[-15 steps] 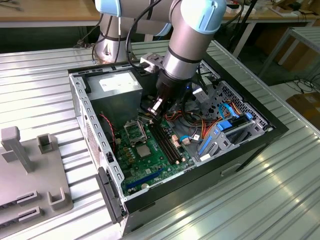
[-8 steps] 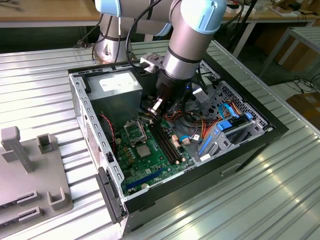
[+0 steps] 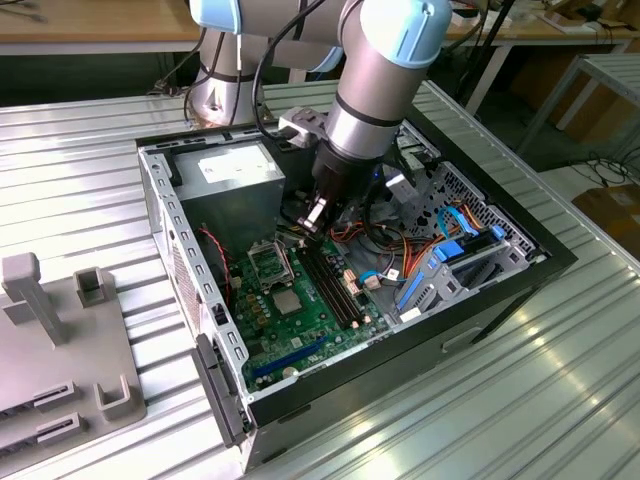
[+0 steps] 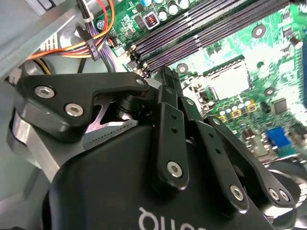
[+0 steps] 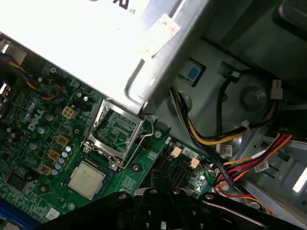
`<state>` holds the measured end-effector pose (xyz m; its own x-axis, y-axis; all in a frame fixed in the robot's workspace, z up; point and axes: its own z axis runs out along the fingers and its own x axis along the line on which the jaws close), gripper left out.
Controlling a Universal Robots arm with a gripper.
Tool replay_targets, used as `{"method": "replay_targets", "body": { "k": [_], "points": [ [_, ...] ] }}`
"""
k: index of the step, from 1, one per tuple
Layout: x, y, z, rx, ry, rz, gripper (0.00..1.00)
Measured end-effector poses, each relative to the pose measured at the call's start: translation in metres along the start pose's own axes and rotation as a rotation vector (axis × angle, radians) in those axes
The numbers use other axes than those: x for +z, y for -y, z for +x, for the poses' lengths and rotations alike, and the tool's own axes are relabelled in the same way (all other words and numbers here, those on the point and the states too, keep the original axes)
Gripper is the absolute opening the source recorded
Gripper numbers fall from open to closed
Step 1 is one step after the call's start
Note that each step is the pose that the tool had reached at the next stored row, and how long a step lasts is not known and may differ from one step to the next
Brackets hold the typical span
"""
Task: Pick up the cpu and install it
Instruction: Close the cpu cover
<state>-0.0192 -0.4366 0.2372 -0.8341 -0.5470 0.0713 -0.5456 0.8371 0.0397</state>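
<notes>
Hanging over the open computer case (image 3: pixel 160 190) on the ribbed metal table (image 3: pixel 560 380), the tool (image 3: pixel 316 216) sits above the memory slots (image 3: pixel 335 280) in the exterior view, with the cpu (image 3: pixel 287 303) lying flat in the socket on the green board (image 3: pixel 300 330) just beside the open metal frame. In the second wrist view the black fingers (image 4: pixel 168 91) look pressed together, holding nothing. In the first wrist view the cpu (image 5: pixel 87 178) rests next to the socket's raised metal frame (image 5: pixel 117 129).
</notes>
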Motion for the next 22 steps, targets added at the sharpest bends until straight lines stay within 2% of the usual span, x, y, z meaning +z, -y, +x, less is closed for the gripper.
{"method": "replay_targets", "body": {
  "k": [4, 7, 11, 15, 18, 20, 22],
  "points": [
    [0.0012, -0.0064, -0.0041, -0.007, 0.0009, 0.0008, 0.11],
    [0.0038, -0.0108, -0.0006, -0.008, 0.0074, 0.0018, 0.11],
    [0.0052, -0.0124, -0.0013, -0.029, 0.0109, 0.0034, 0.11],
    [0.0071, -0.0128, -0.0016, -0.088, 0.0108, 0.005, 0.11],
    [0.0083, -0.0132, -0.0013, -0.107, 0.0111, 0.0065, 0.11],
    [0.0095, -0.0145, -0.0006, -0.112, 0.0141, 0.0076, 0.11],
    [0.0106, -0.016, 0.0003, -0.112, 0.0185, 0.0046, 0.11]
  ]
}}
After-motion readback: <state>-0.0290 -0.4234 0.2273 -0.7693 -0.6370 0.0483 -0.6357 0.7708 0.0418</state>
